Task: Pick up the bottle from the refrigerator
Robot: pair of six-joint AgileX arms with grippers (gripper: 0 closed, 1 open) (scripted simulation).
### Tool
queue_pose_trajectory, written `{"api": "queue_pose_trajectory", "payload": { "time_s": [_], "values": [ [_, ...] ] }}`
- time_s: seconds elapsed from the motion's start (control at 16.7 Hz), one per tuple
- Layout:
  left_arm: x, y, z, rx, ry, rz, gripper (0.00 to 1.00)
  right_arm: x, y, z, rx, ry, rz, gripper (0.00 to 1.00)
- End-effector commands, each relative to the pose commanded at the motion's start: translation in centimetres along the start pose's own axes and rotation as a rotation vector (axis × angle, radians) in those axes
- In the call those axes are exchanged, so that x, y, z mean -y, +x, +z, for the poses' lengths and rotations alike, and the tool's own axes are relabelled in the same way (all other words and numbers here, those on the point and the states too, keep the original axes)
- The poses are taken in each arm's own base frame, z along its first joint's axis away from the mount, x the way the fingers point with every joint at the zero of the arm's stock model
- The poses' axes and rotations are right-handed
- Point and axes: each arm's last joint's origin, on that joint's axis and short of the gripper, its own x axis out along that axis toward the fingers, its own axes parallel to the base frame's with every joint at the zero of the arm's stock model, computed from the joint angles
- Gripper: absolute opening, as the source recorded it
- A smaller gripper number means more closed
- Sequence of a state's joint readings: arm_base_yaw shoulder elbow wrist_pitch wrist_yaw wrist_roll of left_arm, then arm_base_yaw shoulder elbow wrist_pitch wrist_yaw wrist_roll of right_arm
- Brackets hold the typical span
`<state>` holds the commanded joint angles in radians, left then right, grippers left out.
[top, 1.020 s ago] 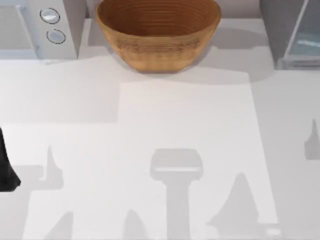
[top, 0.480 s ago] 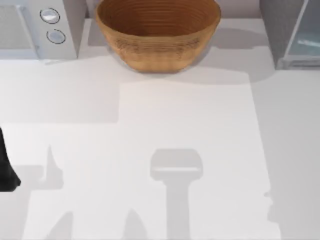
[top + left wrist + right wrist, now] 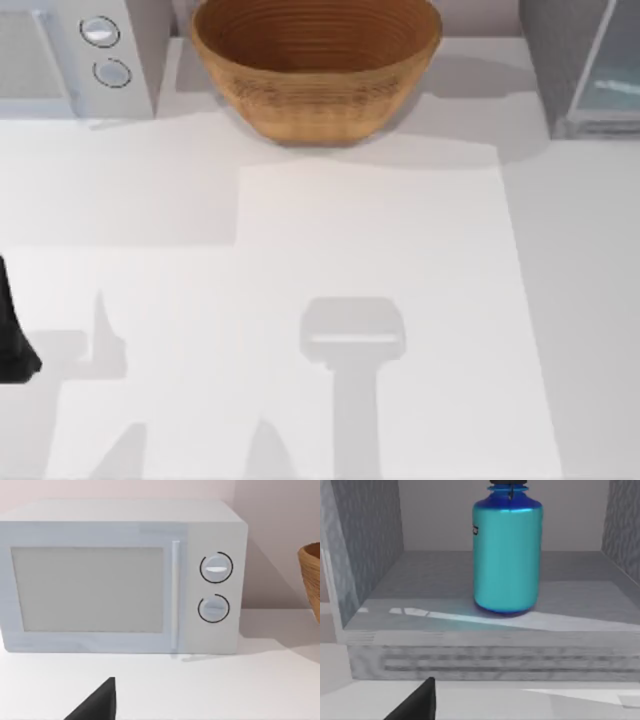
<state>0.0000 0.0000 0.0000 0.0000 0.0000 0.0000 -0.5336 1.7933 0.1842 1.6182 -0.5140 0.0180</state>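
The white table point(image 3: 300, 300) is lying bare across its middle, crossed only by grey shadows of the arms and a camera post. Along its far edge three things are standing: a microwave point(image 3: 80, 55) with two round knobs at the left corner, a brown woven basket point(image 3: 316, 65) in the middle, and the fridge point(image 3: 580, 65) at the right corner, its glass door showing pale blue. A plain pinkish wall is rising behind the microwave in the left wrist view.

The bottle point(image 3: 507, 552) is standing upright inside the fridge, on the grey floor of its open compartment, set back from the front lip and between the two speckled side walls.

The left arm point(image 3: 12, 335) is sitting parked at the table's left edge. A dark fingertip point(image 3: 417, 702) of the right gripper is pointing toward the fridge, well short of the bottle; whether either gripper's fingers are apart or together I cannot tell.
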Motion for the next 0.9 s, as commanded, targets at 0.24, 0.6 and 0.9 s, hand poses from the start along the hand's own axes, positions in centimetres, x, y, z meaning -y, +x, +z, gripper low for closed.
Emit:
{"api": "queue_pose_trajectory", "payload": {
  "time_s": [0.24,0.6,0.9],
  "values": [
    [0.0,0.0,0.0,0.0,0.0,0.0,1.0,0.0,0.3,-0.1,-0.006,0.002,0.002,1.0],
    [0.0,0.0,0.0,0.0,0.0,0.0,1.0,1.1,7.8,-0.6,-0.003,-0.006,-0.008,1.0],
    [0.0,0.0,0.0,0.0,0.0,0.0,1.0,0.4,16.9,-0.4,0.02,-0.01,-0.01,1.0]
  ]
}}
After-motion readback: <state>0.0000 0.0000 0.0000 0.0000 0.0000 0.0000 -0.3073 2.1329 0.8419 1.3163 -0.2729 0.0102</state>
